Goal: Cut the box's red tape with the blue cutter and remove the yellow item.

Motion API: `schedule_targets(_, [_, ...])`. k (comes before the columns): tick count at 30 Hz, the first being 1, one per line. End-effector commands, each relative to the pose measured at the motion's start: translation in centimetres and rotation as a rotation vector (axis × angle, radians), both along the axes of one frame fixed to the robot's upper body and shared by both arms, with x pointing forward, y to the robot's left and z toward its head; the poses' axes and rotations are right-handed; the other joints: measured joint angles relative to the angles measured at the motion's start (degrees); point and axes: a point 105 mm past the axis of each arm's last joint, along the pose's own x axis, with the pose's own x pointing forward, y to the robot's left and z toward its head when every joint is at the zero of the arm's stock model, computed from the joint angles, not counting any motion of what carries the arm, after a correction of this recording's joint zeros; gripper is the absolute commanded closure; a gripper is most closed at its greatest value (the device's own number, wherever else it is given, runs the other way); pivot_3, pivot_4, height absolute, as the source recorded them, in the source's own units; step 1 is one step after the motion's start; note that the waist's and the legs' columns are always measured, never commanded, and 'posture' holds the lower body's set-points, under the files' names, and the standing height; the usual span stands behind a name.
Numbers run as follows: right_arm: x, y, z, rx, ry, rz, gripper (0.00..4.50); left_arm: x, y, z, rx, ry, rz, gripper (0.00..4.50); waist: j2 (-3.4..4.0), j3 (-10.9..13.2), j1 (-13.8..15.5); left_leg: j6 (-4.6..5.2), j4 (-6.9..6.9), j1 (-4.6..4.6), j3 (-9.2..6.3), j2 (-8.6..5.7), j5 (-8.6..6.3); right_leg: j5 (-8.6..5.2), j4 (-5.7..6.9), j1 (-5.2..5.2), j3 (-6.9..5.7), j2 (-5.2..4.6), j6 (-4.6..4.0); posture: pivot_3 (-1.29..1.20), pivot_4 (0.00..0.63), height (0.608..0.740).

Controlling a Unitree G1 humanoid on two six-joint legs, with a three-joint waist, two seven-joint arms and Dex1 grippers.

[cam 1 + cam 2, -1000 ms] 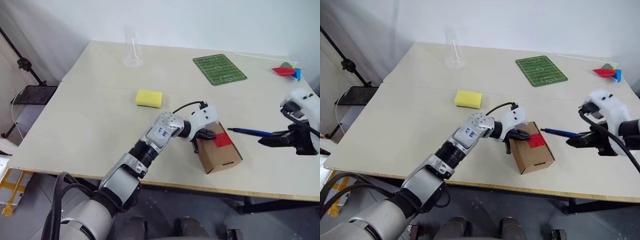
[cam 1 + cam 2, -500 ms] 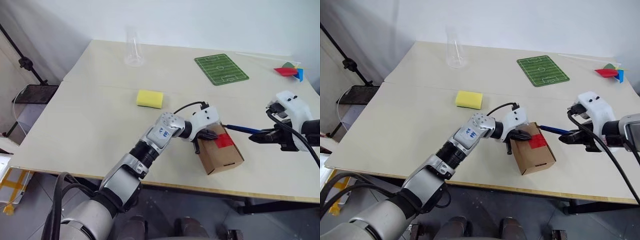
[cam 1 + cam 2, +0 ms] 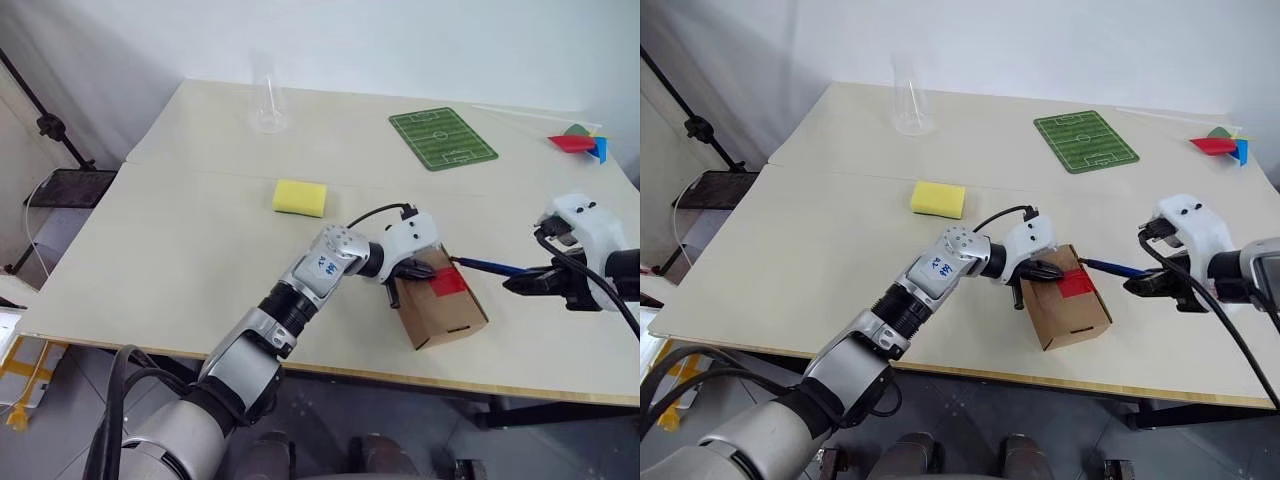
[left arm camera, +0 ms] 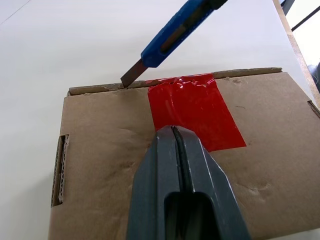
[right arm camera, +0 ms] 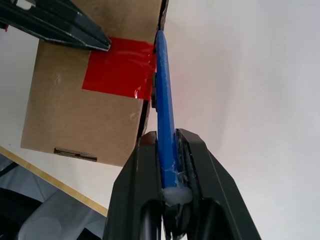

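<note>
The cutter (image 4: 172,30) tip meets the box (image 3: 440,312) edge beside its tape (image 4: 192,110).

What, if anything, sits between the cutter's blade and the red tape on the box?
Nothing visible. The blue cutter, held in the right gripper, has its blade tip at the box edge beside the red tape. The shut left gripper rests on the tape's other end.

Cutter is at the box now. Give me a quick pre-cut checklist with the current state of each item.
1. Right gripper clamped on the slim blue cutter: ok.
2. Blade out, tip at the top edge of the brown cardboard box, beside the red tape strip: ok.
3. Left gripper shut, pressing down on the box top at the tape: ok.
4. Left fingers clear of the cutting line: ok, they lie on the tape's inner end.
5. Tape uncut: ok.
6. Yellow item inside: cannot tell.
</note>
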Motion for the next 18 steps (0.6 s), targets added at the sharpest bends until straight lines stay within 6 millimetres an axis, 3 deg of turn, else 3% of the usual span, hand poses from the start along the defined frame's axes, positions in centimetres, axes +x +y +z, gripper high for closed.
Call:
schedule_targets(1, [-0.3,0.0,0.6,0.0,-0.011,0.009,4.33,-0.4,2.4,-5.9,0.168,0.166,0.071,4.5,0.0,0.0,0.0,0.0,0.0,0.0,0.0,0.0,0.0,0.0,0.0,0.0,0.0,0.0,0.0,0.0,0.15,0.74])
schedule_targets(11, [-0.4,-0.3,0.8,0.011,-0.016,-0.003,4.33,-0.3,2.4,-5.9,0.167,0.17,0.077,4.5,0.0,0.0,0.0,0.0,-0.02,0.0,0.0,0.0,0.0,0.0,-0.04,0.0,0.0,0.0,0.0,0.0,0.15,0.74])
schedule_targets(18, [-2.1,-0.2,-0.3,-0.014,0.109,0.037,4.33,-0.1,2.5,-5.9,0.166,0.167,0.083,4.5,0.0,0.0,0.0,0.0,-0.04,0.0,0.0,0.0,0.0,0.0,-0.06,0.0,0.0,0.0,0.0,0.0,0.15,0.74])
